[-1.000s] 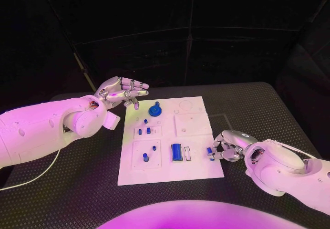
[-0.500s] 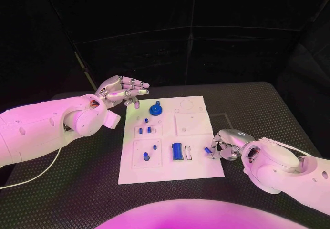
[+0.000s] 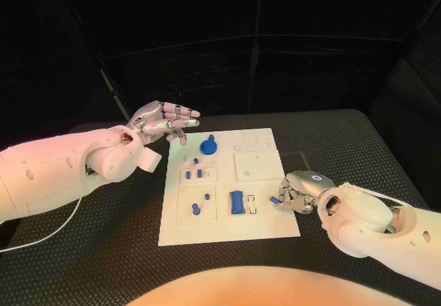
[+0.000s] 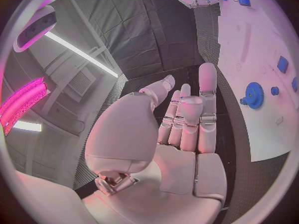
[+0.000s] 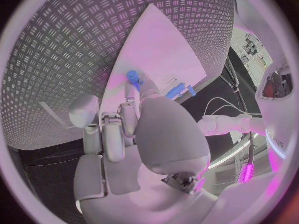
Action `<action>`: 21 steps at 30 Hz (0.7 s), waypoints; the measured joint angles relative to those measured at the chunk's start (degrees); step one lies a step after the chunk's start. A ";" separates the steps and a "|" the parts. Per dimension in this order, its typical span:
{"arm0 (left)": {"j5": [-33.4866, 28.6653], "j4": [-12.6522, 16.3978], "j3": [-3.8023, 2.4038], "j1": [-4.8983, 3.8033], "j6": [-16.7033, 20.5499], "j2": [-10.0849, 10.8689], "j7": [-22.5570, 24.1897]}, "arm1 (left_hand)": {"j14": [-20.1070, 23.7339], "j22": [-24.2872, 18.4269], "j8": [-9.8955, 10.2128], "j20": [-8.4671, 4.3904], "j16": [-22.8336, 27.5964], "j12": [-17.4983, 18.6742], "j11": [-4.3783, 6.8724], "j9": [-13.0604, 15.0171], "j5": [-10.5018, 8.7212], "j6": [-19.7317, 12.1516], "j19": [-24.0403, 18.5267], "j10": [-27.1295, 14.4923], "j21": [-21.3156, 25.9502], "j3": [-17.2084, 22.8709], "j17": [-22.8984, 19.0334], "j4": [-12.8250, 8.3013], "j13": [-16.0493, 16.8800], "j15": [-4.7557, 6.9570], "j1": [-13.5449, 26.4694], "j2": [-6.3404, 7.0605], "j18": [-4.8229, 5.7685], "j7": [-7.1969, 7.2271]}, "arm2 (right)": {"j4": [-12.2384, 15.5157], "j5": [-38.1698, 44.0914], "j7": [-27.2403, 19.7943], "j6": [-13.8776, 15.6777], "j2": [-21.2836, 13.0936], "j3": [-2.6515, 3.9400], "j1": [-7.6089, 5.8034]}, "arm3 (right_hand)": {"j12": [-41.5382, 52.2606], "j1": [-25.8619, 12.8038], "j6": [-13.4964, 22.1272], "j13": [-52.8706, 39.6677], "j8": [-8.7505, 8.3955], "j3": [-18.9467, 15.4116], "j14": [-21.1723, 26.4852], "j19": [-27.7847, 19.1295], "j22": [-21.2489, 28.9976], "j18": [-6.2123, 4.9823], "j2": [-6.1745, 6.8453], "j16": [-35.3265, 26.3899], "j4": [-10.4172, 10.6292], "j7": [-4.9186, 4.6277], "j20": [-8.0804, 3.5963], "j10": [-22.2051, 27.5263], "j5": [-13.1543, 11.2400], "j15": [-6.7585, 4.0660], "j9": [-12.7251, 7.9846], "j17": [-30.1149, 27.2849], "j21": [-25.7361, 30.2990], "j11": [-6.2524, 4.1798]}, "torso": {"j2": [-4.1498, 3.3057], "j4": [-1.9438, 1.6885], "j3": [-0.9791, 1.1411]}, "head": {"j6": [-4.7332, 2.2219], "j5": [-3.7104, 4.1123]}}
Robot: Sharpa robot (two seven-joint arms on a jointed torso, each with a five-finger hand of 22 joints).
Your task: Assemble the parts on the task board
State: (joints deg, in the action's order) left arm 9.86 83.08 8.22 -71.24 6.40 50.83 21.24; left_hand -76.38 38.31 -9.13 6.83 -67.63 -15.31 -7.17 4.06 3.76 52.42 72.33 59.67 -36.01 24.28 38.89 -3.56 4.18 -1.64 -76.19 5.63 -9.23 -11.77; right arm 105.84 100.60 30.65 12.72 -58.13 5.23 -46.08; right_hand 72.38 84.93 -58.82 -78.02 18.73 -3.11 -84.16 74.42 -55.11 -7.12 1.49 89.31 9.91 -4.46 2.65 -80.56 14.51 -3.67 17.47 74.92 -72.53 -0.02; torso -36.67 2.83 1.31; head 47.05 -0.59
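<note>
The white task board (image 3: 262,167) lies mid-table. On it are a blue gear (image 3: 208,148), a blue block (image 3: 236,203) and several small blue pieces, such as two pegs (image 3: 193,173). My right hand (image 3: 297,191) is at the board's near right edge, fingers curled, pinching a small blue piece (image 3: 276,199) just above the board. In the right wrist view that piece (image 5: 132,76) sits at the fingertips (image 5: 142,87) of the right hand (image 5: 131,129), over the board (image 5: 168,45). My left hand (image 3: 166,121) hovers open, holding nothing, beyond the board's far left corner. The left wrist view shows its fingers (image 4: 187,119) close together, with the gear (image 4: 253,94) beyond.
Black ribbed table (image 3: 349,146) surrounds the board on all sides. A white cable (image 3: 41,239) trails across the table under my left arm. Dark curtain walls stand behind the table's far edge.
My right hand has shifted slightly inward over the board's right edge, carrying the small blue piece with it. The left hand has stayed put.
</note>
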 measured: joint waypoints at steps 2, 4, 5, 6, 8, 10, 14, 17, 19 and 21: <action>0.00 0.00 0.00 0.00 -0.02 0.00 -0.01 | 0.00 0.00 0.00 0.00 0.00 0.00 0.00 0.00 0.00 0.00 0.00 0.00 0.00 0.00 0.00 0.00 0.00 0.00 -0.05 -0.18 0.00 0.00 | 0.39 0.03 0.12 0.29 -0.02 -0.06 0.06 | 0.67 0.14 -0.42 0.06 -0.56 1.03 0.00 0.21 -0.58 0.00 0.13 0.00 0.08 0.23 -0.21 -0.02 2.82 0.00 -0.82 0.00 -0.04 0.02 | 0.00 0.00 0.01 | -0.08 -0.08; 0.00 0.00 0.00 0.00 -0.03 0.00 -0.02 | 0.00 0.00 0.00 0.00 0.00 0.00 0.00 0.00 0.00 0.00 0.00 0.00 0.00 0.00 0.00 0.00 0.00 0.00 -0.01 -0.44 0.00 0.00 | 0.89 -0.32 0.25 0.85 -0.11 -0.16 0.21 | 1.91 0.66 -0.61 0.08 -0.76 1.79 0.00 0.42 -1.19 0.00 -0.38 0.00 0.45 0.43 -0.42 -0.34 4.19 0.01 -1.07 0.00 -0.47 0.34 | 0.00 0.02 0.04 | -0.10 -0.10; 0.00 0.00 0.00 0.00 -0.04 0.01 -0.02 | 0.00 0.00 0.00 0.00 0.00 0.00 0.00 0.00 0.00 0.00 0.00 0.00 0.00 0.00 0.00 0.00 0.00 0.00 -0.01 -0.44 0.00 0.00 | 1.13 -0.62 0.32 1.18 -0.17 -0.24 0.28 | 2.21 0.66 -0.66 0.08 -0.83 2.34 0.00 0.56 -1.42 0.00 -0.38 0.00 0.68 0.40 -0.28 -0.42 4.91 0.00 -1.17 0.00 -0.60 0.43 | 0.00 0.03 0.04 | -0.13 -0.11; 0.00 0.00 0.00 0.00 -0.04 0.01 -0.03 | 0.00 0.00 0.00 0.00 0.00 0.00 0.00 0.00 0.00 0.00 0.00 0.00 0.00 0.00 0.00 0.00 0.00 0.00 -0.01 -0.44 0.00 0.00 | 1.46 -1.11 0.42 1.65 -0.25 -0.36 0.39 | 2.41 0.66 -0.93 0.08 -0.99 2.92 0.01 0.76 -1.60 0.00 -0.38 0.00 0.85 0.33 -0.34 -0.43 5.75 0.00 -1.20 0.00 -0.77 0.42 | 0.00 0.05 0.04 | -0.13 -0.11; 0.00 0.00 0.00 0.00 -0.06 0.01 -0.03 | 0.00 0.00 0.00 0.00 0.00 0.00 0.00 0.00 0.00 0.00 0.00 0.00 0.00 0.00 0.00 0.00 0.00 0.00 -0.01 -0.44 -0.01 0.00 | 1.93 -2.03 0.57 2.51 -0.40 -0.48 0.55 | 2.80 0.66 -1.20 0.20 -1.21 4.18 0.16 0.84 -1.97 0.00 -0.38 0.24 1.20 0.27 -0.41 -0.43 7.45 -0.16 -1.23 -0.01 -0.86 0.44 | -0.01 0.06 0.03 | -0.09 0.01; 0.00 0.00 0.00 0.00 -0.07 -0.01 -0.03 | 0.00 0.00 0.00 0.00 0.00 0.00 0.00 0.00 0.00 0.00 0.00 0.00 0.00 0.00 0.01 0.00 0.00 0.00 -0.01 -0.44 0.00 0.00 | 2.33 -3.16 0.77 3.71 -0.46 -0.56 0.68 | 3.34 0.79 -1.29 1.43 -1.21 5.23 0.25 1.16 -2.45 0.00 -0.25 0.36 1.52 0.19 -0.73 -0.64 8.66 -0.24 -1.23 -0.01 -1.32 0.64 | -0.03 0.06 0.01 | -0.05 0.11; 0.00 0.00 0.00 0.00 -0.09 -0.03 -0.04 | 0.00 0.00 0.00 0.00 0.00 0.00 0.00 -0.01 0.00 0.00 0.00 0.00 0.00 0.00 -0.05 0.00 0.00 0.00 -0.01 -0.44 0.00 0.00 | 3.11 -5.03 1.11 6.80 -0.47 -0.54 0.67 | 4.10 0.63 -1.59 3.34 -1.37 7.37 0.03 1.54 -3.13 0.92 0.72 0.56 2.14 -0.12 -0.67 -0.84 10.65 -0.45 -1.24 -0.01 -1.66 0.84 | -0.04 0.03 -0.02 | -0.04 0.18; 0.00 0.01 0.01 0.00 -0.12 -0.03 -0.05 | 0.00 0.00 0.00 0.00 0.00 0.00 0.00 -0.01 0.00 0.00 0.00 0.00 0.00 0.00 -0.05 0.00 0.00 0.00 -0.01 -0.44 0.00 0.00 | 3.64 -6.26 1.33 8.96 -0.40 -0.52 0.66 | 4.19 0.10 -1.65 3.34 -1.44 7.90 0.02 1.67 -3.29 0.92 1.24 0.56 2.53 -0.18 -0.80 -0.88 10.95 -0.46 -1.24 -0.01 -1.74 0.87 | -0.07 -0.02 -0.02 | -0.09 0.16; 0.00 0.03 0.01 0.00 -0.13 -0.03 -0.05 | 0.00 0.00 0.00 0.00 0.00 0.00 0.00 -0.01 0.00 0.00 0.00 0.00 0.00 0.00 -0.05 0.00 0.00 0.00 -0.01 -0.44 -0.01 0.00 | 3.89 -6.91 1.44 10.09 -0.30 -0.51 0.65 | 4.21 -0.26 -1.66 3.11 -1.44 8.22 0.00 1.67 -3.32 0.92 1.60 0.56 2.53 -0.18 -0.80 -1.25 11.17 -0.48 -1.24 -0.01 -1.74 0.64 | -0.07 -0.04 -0.02 | -0.06 0.08; 0.00 0.04 0.01 0.00 -0.14 -0.02 -0.06 | 0.00 0.00 0.00 0.00 0.00 0.00 0.00 -0.01 0.00 0.00 0.00 0.00 0.00 0.00 -0.05 0.00 0.00 0.00 -0.01 -0.44 0.00 0.00 | 4.09 -7.63 1.54 11.11 -0.13 -0.51 0.65 | 4.38 -0.64 -1.85 3.07 -1.44 8.63 -0.08 1.67 -3.37 0.92 1.98 0.56 2.73 -0.09 -0.80 -1.71 11.18 -0.56 -1.24 -0.01 -1.74 0.27 | -0.08 -0.04 -0.02 | -0.01 -0.02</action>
State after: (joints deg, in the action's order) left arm 9.86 83.12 8.23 -71.23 6.25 50.82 21.18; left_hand -76.38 38.31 -9.13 6.83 -67.63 -15.31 -7.17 4.05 3.76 52.43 72.33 59.67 -36.01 24.28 38.84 -3.56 4.18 -1.64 -76.20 5.19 -9.23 -11.77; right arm 109.93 92.97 32.19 23.83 -58.26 4.72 -45.43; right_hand 76.76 84.29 -60.67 -74.95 17.28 5.52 -84.24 76.09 -58.49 -6.20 3.47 89.86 12.64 -4.55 1.85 -82.27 25.68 -4.24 16.23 74.92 -74.27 0.24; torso -36.74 2.79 1.29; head 47.04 -0.61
